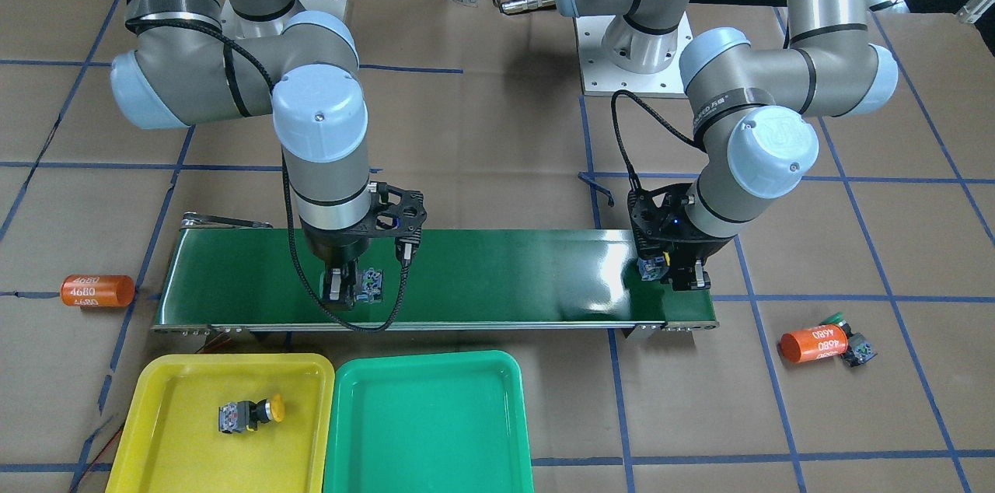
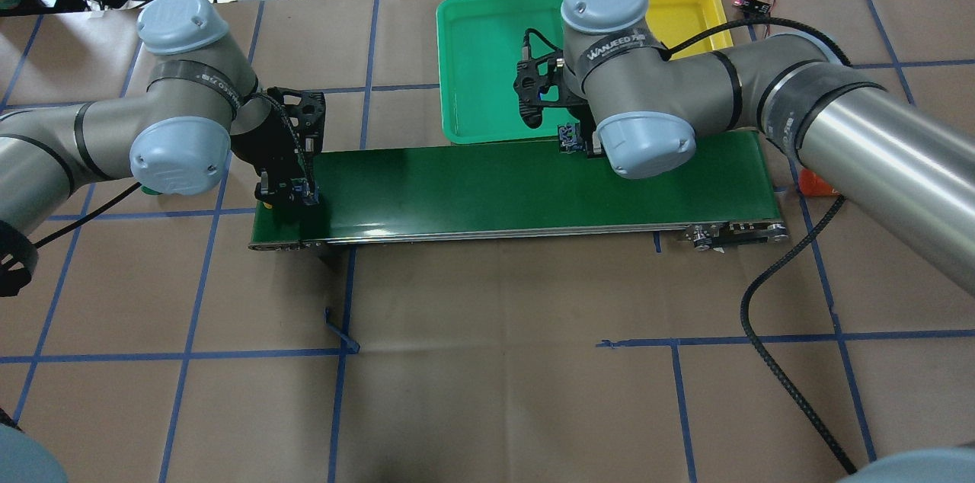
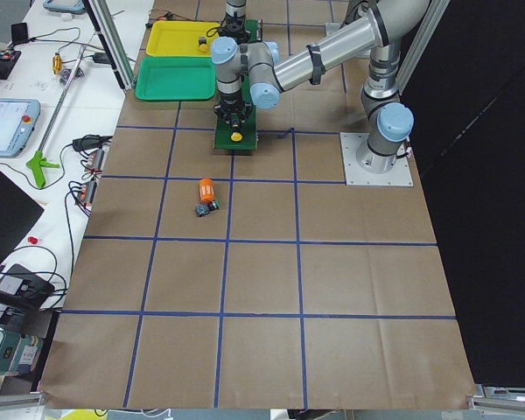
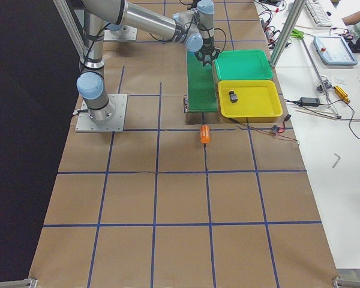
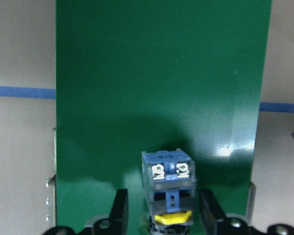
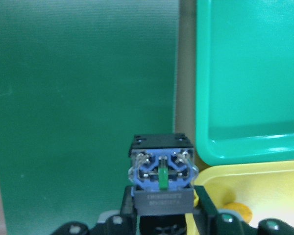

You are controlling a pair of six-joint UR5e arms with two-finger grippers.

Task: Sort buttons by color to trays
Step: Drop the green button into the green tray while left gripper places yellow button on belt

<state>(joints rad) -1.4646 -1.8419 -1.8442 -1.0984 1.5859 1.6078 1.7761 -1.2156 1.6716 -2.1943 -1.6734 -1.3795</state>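
Observation:
My right gripper (image 1: 344, 292) hangs over the belt's end nearest the trays, shut on a button (image 6: 161, 181) with a blue contact block and a green stem; its cap is hidden. At the opposite belt end my left gripper (image 1: 682, 277) is open, its fingers (image 5: 120, 210) straddling a yellow-capped button (image 5: 168, 188) that lies on the belt. Another yellow button (image 1: 250, 414) lies in the yellow tray (image 1: 155, 392). The green tray (image 1: 427, 431) beside it holds nothing. A green-capped button (image 1: 853, 347) rests on the paper off the belt's end.
The dark green conveyor belt (image 1: 505, 275) runs across the table just behind both trays. One orange "4680" cylinder (image 1: 812, 344) touches the loose green button; another orange cylinder (image 1: 97, 291) lies past the belt's other end. Brown paper with blue tape lines covers the table.

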